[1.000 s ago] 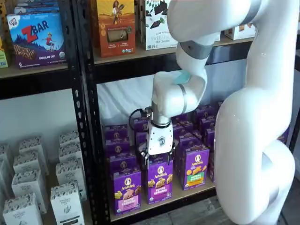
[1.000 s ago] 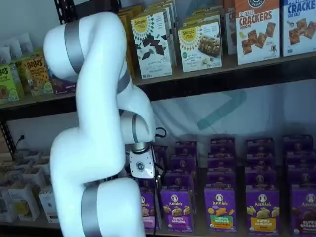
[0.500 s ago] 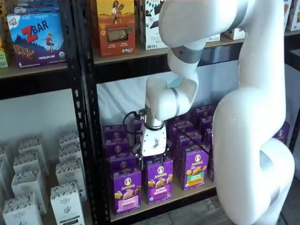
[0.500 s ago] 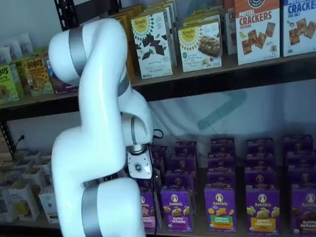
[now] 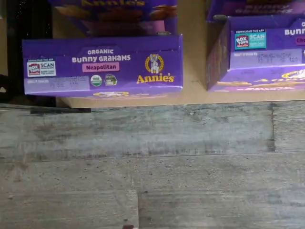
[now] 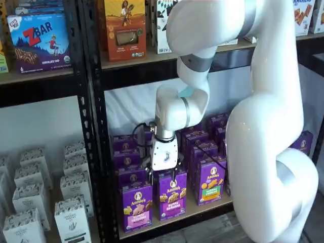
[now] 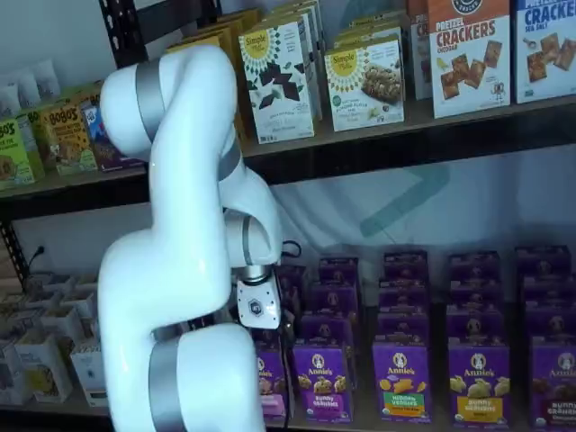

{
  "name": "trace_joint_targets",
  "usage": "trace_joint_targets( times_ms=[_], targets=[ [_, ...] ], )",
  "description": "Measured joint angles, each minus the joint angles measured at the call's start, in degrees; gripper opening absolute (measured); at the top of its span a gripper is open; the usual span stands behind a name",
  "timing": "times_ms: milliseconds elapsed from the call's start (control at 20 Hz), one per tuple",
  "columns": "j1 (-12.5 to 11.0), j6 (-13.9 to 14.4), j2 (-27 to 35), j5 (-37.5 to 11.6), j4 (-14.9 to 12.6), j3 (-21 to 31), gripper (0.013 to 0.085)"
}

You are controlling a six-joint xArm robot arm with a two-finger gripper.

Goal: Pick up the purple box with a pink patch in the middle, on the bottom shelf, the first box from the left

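Gripper (image 6: 163, 174) hangs just above the front row on the bottom shelf (image 6: 202, 209), between the purple box (image 6: 136, 206) at the row's left end and its neighbour (image 6: 172, 194). Its fingers seem apart with nothing held, though their tips are small against the cartons. Wrist view shows the box's top with the pink Neapolitan patch, so the gripper probably stays wide to fit over it.

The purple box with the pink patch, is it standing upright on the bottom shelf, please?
Upright: the purple box stands on the bottom shelf, front panel facing out.
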Motion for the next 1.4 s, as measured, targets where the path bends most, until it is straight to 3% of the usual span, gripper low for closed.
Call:
trace_joint_targets(
  times_ms=[450, 1400],
  targets=[
    [-0.4, -1.2, 4.3, -1.1, 0.8, -3.0, 0.0850],
    [1.4, -1.7, 9.7, -0.1, 3.3, -9.6, 0.0850]
  ],
)
